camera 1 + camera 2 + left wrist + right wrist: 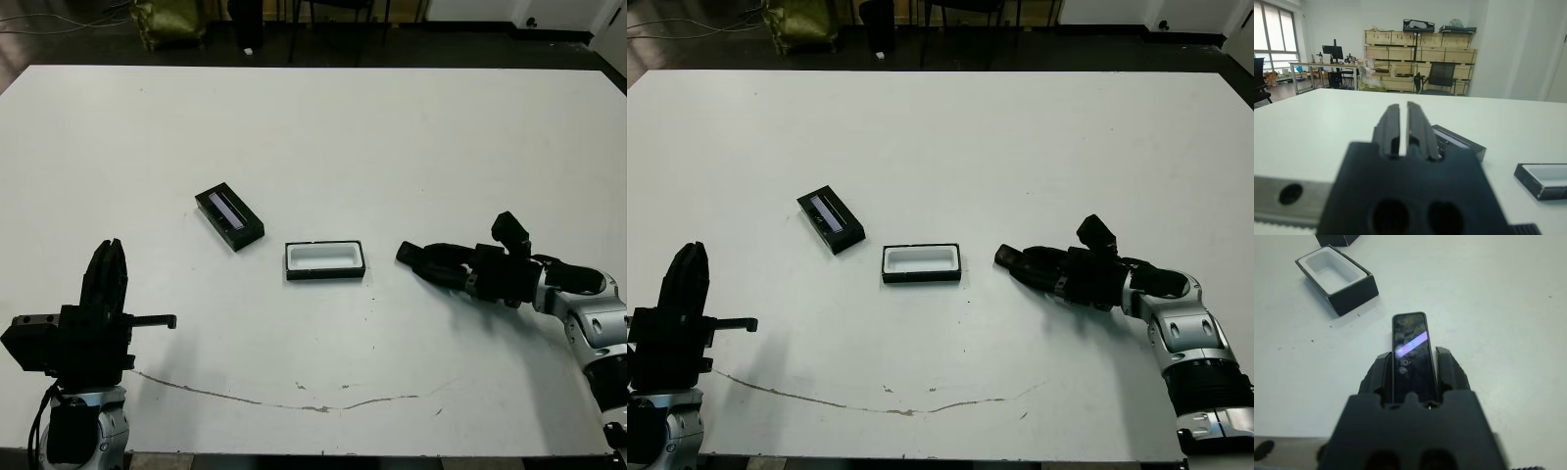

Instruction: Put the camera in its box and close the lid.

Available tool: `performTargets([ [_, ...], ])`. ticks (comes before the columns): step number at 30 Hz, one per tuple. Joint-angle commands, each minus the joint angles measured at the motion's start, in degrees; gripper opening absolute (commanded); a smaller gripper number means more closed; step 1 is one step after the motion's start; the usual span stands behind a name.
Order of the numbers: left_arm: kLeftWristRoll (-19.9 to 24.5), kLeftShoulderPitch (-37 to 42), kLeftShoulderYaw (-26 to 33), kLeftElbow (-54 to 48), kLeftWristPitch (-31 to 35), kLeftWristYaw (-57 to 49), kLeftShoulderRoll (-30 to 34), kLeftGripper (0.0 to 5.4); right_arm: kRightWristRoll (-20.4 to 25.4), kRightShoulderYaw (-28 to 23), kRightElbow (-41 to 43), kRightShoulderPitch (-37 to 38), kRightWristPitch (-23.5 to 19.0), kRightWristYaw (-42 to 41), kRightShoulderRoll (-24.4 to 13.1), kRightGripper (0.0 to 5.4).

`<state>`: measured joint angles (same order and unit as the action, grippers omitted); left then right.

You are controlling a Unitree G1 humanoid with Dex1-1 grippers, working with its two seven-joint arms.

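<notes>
Nearest the viewer, the left gripper [106,279] hovered with jaws together, well apart from the box [325,260]. Right of the box, the right gripper [1413,367] clamped the camera [1410,350] just above the bench [323,137]; the lid [229,216] lay left of the box.

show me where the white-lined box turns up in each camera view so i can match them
Left eye view: the box sits near the middle of the table, open and empty.
Right eye view: same box, slightly left of centre.
Left wrist view: only part of it shows at the picture's edge.
Right wrist view: it lies beyond the camera held in the right hand.
Shared landmark: the lid with the pale strip, close beside the box.
</notes>
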<state>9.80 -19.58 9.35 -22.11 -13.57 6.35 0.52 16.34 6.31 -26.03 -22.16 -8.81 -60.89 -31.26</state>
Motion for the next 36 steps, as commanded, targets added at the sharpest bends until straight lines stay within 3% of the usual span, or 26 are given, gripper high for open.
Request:
performTargets([
  [1,0.0,-0.6,0.2,0.6,0.9,0.1,0.8,0.0,-2.5,1.6,-2.1,3.5,-2.3,0.2,0.4,0.8],
  [19,-0.2,-0.7,0.2,0.3,1.1,-0.2,0.7,0.0,-2.7,1.3,-4.9,3.1,-0.4,-0.2,1.3,0.75],
  [25,0.5,-0.5,0.3,1.0,0.4,0.4,0.8,0.0,-1.9,1.0,0.4,3.1,-3.8,1.3,0.2,0.74],
  [29,0.6,-0.5,0.2,1.0,0.4,0.5,0.8,0.0,0.8,-1.1,-6.7,0.1,0.8,-4.1,2.3,0.74],
  [36,-0.4,-0.9,-0.1,1.1,-0.2,0.0,0.3,0.0,1.5,-2.3,-8.6,-3.8,-0.1,-7.6,3.2,0.74],
])
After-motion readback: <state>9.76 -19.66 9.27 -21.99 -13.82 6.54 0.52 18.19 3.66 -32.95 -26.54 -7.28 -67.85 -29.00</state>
